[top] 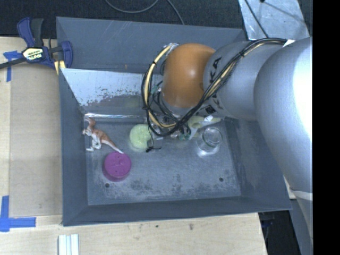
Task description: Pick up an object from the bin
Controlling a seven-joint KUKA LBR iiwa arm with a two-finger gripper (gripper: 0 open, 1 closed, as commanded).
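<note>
The grey bin has a scratched floor; the arm bends down beside the green ball; I cannot tell its grip

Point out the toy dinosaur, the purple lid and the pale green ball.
toy dinosaur (99,135), camera view, on its body.
purple lid (117,165), camera view, on the middle of its top.
pale green ball (139,137), camera view, on its uncovered left side.

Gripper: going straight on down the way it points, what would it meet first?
Most likely the pale green round thing, or the bin floor just beside it: the gripper points down at that thing's right edge. Height above it is unclear from this view.
</note>
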